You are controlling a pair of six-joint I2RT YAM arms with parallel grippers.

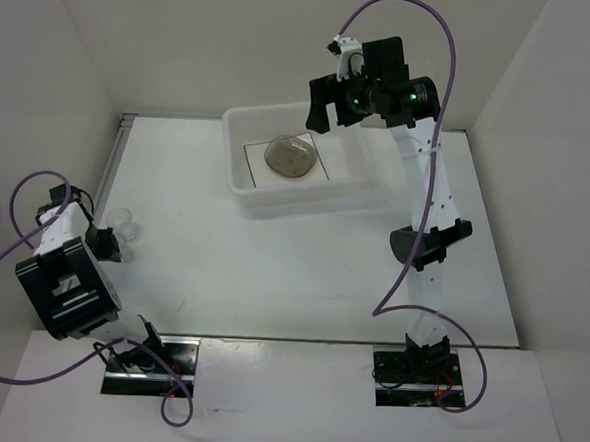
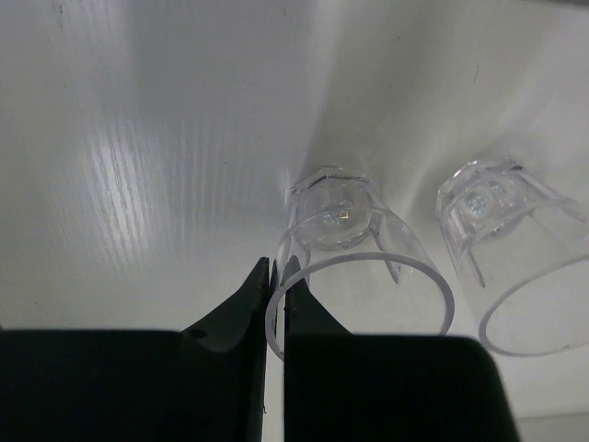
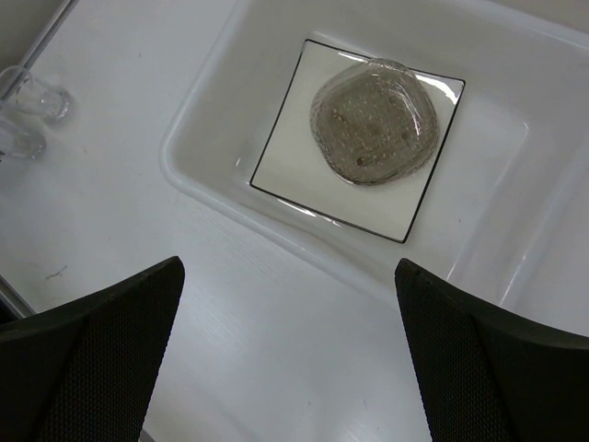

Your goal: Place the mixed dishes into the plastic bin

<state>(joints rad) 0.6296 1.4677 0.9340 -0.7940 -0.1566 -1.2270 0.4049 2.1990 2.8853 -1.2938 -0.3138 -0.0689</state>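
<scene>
**Cup pinched at left, bin waits at centre**

The left claw [image 2: 279,269] is shut to a sliver on the rim of a clear cup [image 2: 354,239]. The cup stands at the table's [image 1: 272,270] left edge, well apart from the bin [image 1: 234,162], with a second cup [image 2: 515,239] just beside it. At centre, the bin holds the plate [image 3: 285,157], a speckled dish [image 3: 373,120] on top. The right claw [image 3: 287,267] hangs wide open and empty over the bin. The step in hand appears to be fetching the cup. Next comes a clean lift, then a carry rightward over the rim.
</scene>
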